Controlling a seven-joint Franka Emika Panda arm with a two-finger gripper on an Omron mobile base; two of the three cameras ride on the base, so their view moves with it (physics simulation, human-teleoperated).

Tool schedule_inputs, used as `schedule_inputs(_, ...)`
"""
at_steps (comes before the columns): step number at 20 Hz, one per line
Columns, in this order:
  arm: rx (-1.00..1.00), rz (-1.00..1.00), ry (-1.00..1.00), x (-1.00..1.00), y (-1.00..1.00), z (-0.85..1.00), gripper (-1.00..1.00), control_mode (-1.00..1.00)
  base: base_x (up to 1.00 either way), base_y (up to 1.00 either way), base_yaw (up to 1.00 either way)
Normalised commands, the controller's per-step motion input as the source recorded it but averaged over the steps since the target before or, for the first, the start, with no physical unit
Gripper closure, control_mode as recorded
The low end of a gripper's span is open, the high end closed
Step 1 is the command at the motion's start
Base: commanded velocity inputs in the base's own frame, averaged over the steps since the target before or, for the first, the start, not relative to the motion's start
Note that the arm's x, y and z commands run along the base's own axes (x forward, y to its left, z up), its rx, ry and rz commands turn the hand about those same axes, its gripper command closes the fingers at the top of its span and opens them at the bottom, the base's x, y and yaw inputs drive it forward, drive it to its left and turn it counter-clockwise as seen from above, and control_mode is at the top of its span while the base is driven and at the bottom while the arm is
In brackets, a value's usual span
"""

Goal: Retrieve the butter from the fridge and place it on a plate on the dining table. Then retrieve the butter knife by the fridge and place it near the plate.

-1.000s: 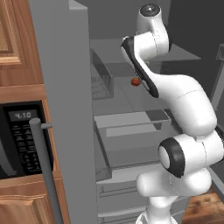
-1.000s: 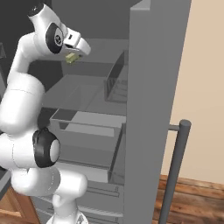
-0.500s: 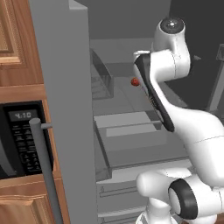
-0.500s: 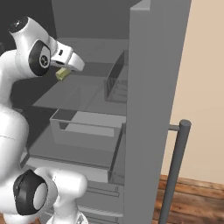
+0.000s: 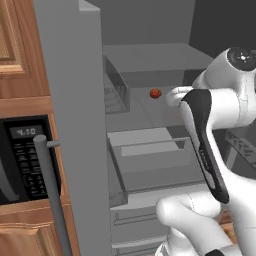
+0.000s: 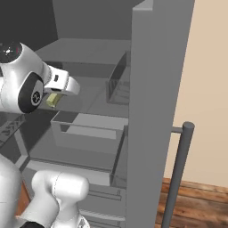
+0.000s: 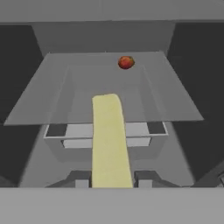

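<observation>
Our gripper (image 7: 112,183) is clamped on the butter (image 7: 109,140); swinging it past the fridge (image 6: 156,111) door edge could knock it loose

The white arm rises from the base, bends at a dark elbow joint and reaches forward at mid height. The gripper (image 7: 112,183) points steeply down and forward, its two dark finger tips (image 7: 78,179) closed on the butter (image 7: 109,140), which juts straight out ahead of the claw between them. In the right base view the butter (image 6: 52,99) hangs just under the hand.
</observation>
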Motion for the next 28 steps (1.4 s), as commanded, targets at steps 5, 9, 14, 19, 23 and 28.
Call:
schedule_inputs(5, -0.05, 0.1, 0.2, -0.91, 0.0, -0.44, 1.0, -1.0, 0.0, 0.0, 0.0)
schedule_inputs(9, 0.0, -0.03, 0.2, -0.3, 0.0, -0.73, 1.0, -1.0, 0.0, 0.0, 0.0)
schedule_inputs(14, 0.0, -0.1, 0.16, -0.04, -0.01, -0.6, 1.0, -1.0, 0.0, 0.0, 0.0)
schedule_inputs(19, 0.0, -0.01, 0.01, -0.03, 0.0, -0.24, 1.0, -1.0, 0.0, 0.0, 0.0)
schedule_inputs(23, 0.0, 0.0, 0.04, -0.22, 0.0, -0.19, 1.0, -1.0, 0.0, 0.0, 0.0)
schedule_inputs(28, 0.0, 0.0, 0.01, -0.14, 0.0, -0.06, 1.0, 1.0, -0.75, 0.0, -0.01)
